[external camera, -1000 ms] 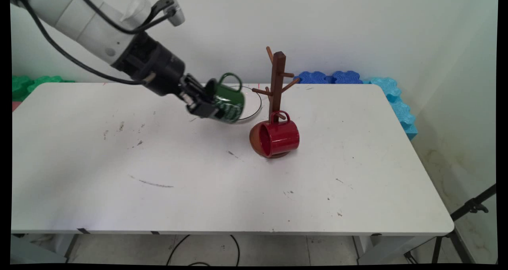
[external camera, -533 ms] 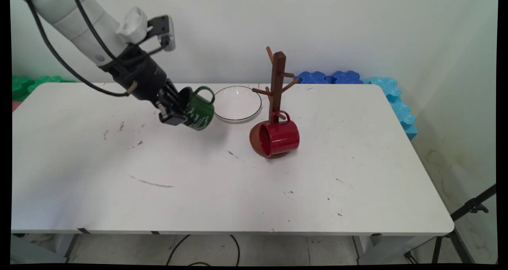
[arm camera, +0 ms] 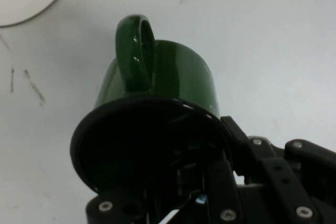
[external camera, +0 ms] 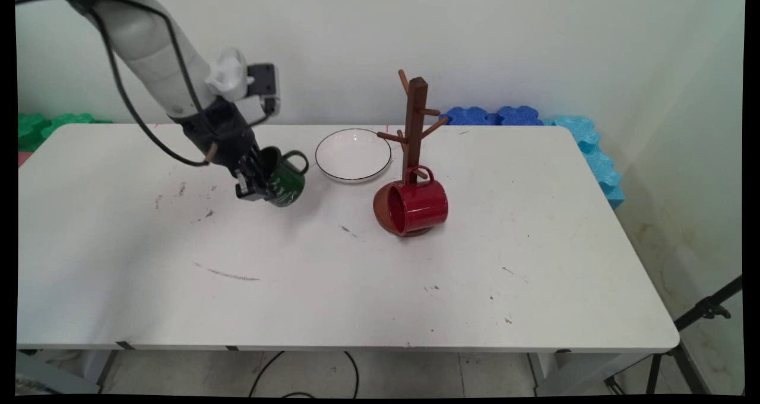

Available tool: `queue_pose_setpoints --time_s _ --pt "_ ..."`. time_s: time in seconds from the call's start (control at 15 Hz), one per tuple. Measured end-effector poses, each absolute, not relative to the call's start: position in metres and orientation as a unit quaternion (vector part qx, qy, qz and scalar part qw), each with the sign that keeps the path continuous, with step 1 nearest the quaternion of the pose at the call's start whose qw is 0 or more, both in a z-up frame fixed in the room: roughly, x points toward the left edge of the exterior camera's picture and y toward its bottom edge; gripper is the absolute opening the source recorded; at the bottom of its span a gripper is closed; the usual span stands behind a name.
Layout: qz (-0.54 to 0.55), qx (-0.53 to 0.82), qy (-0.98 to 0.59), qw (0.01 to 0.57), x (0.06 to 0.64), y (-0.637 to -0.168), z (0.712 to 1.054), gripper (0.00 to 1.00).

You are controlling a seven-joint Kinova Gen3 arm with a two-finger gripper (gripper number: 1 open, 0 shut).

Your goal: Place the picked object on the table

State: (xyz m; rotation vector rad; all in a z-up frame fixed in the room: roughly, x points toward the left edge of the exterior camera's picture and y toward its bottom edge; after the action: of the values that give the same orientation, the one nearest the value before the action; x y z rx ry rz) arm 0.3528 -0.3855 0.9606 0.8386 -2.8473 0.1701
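Mug pinched at its rim by the gripper, one finger inside.
Glazed, stiff, likely slippery and breakable; plate at two o'clock.

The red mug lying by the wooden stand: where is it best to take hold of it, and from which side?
Probably the red mug by its rim wall, coming from the left: it lies on its side against the mug tree, mouth open leftward, handle up.

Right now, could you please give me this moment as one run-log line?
claw: shut on green mug, tilted above table | plate: right of mug | red mug: on its side at mug tree
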Motion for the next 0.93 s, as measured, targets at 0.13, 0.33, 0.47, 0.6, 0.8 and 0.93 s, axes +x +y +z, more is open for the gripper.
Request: queue_pose_setpoints --time_s 0.13,0.33,0.47,0.6,0.8,0.93 --pt "0.054 0.276 -0.957 0.069 0.347 -0.393 0.948 0.0" --pt "0.052 0.27 -0.96 0.056 0.341 -0.403 0.932 0.0" --pt "0.053 0.265 -0.962 0.047 0.338 -0.412 0.92 0.0" --pt "0.053 0.263 -0.963 0.041 0.335 -0.418 0.912 0.0" --pt "0.053 0.259 -0.964 0.033 0.331 -0.428 0.898 0.0" --pt "0.053 0.257 -0.964 0.03 0.329 -0.433 0.892 0.0"
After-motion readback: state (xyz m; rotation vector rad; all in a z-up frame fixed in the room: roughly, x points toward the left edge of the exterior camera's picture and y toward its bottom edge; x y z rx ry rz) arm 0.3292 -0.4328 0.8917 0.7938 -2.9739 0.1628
